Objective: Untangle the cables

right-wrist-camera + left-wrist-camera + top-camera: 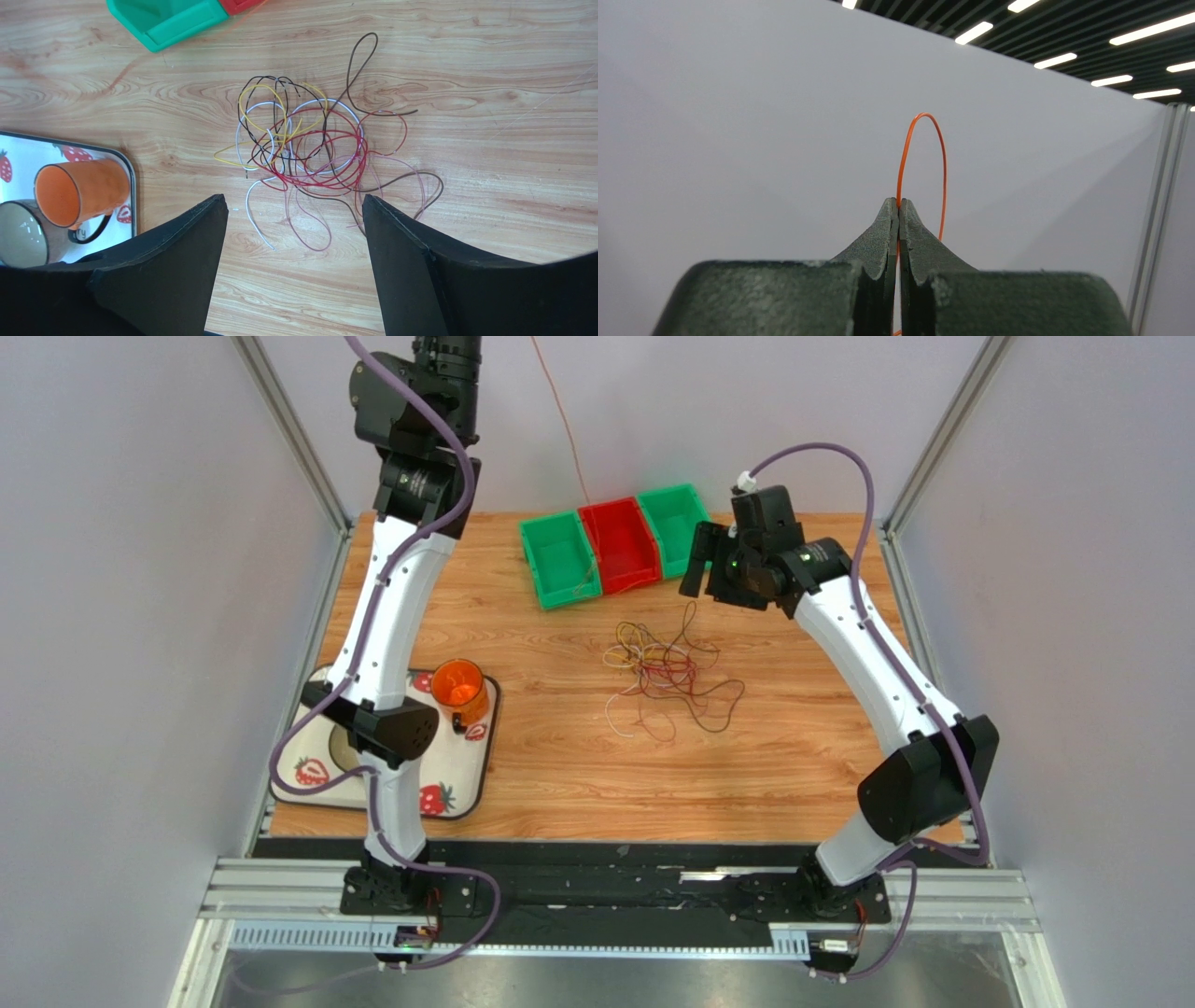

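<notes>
A tangle of thin cables point(666, 672), red, brown, yellow and whitish, lies on the wooden table; it also shows in the right wrist view point(312, 143). One orange cable point(568, 427) hangs from high up down to the bins. My left gripper point(898, 204) is raised high, out of the top view, and is shut on that orange cable point(924, 150), which loops above the fingertips. My right gripper point(293, 206) is open and empty, held above the table near the tangle, at the back right in the top view point(709, 560).
Two green bins point(561, 560) point(676, 525) flank the red bin at the back. A strawberry-print tray point(463, 784) at the left holds an orange mug point(460, 689) and a grey mug point(21, 234).
</notes>
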Robot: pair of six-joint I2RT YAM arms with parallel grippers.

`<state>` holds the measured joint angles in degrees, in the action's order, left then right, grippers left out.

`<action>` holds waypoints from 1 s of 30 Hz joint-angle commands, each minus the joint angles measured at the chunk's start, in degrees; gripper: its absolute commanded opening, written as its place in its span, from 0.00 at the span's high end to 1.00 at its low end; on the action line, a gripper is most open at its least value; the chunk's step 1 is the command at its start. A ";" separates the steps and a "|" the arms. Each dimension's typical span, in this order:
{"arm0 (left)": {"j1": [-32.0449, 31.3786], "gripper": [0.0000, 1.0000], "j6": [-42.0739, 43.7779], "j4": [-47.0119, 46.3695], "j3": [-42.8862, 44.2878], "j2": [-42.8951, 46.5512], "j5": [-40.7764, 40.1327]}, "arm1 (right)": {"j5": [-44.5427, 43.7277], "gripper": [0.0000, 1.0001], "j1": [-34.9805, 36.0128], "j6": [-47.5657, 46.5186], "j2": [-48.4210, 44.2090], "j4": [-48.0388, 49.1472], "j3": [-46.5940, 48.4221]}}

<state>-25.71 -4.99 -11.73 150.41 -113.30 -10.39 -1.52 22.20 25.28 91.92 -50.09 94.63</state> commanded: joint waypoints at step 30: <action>3.92 1.00 -11.54 -22.46 6.39 -12.55 -3.93 | 10.22 0.29 -3.03 1.44 0.63 5.35 -3.84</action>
<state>-21.98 -16.05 -33.36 155.26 -124.07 -14.26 7.49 19.66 26.15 91.90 -47.07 91.00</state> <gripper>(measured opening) 0.008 0.715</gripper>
